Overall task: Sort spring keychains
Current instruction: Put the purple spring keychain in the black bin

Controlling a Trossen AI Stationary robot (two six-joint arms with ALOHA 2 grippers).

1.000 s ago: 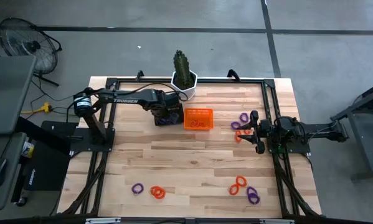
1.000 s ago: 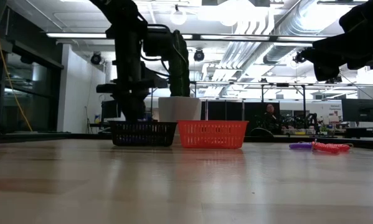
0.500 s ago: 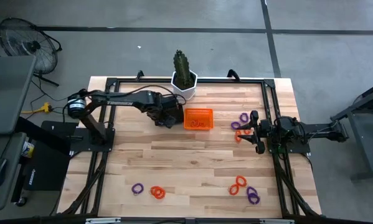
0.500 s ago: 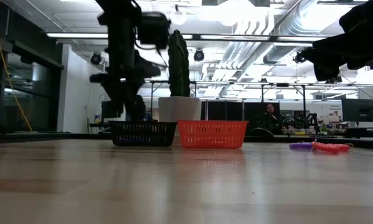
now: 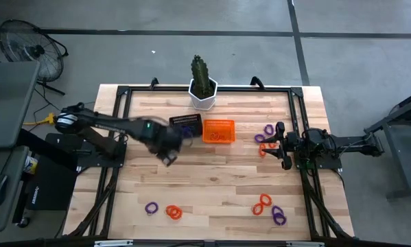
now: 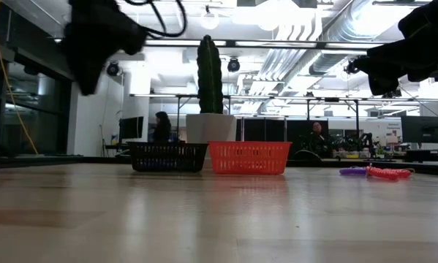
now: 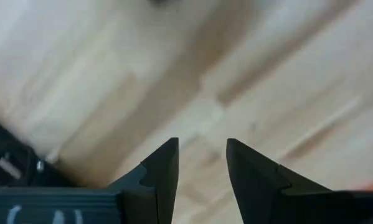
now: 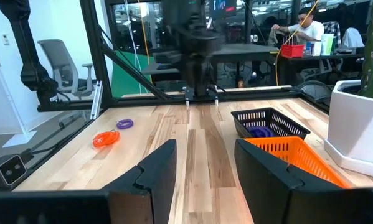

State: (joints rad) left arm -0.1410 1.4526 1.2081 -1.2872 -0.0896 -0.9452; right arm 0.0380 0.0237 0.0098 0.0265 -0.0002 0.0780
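Left claw over bare table, just in front of black mesh basket; fingers parted, nothing between. Right claw at right edge, fingers spread, empty. Spring keychains: purple and orange cluster just beside right claw; purple one inside black basket; more near front edge. Orange mesh basket touching black one.

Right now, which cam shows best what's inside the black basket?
The right wrist view: it looks down into the black basket and shows purple keychains inside. The high view shows the basket partly hidden by the left arm, contents unclear. The low view shows only its side wall. The left wrist view sees mostly bare table.
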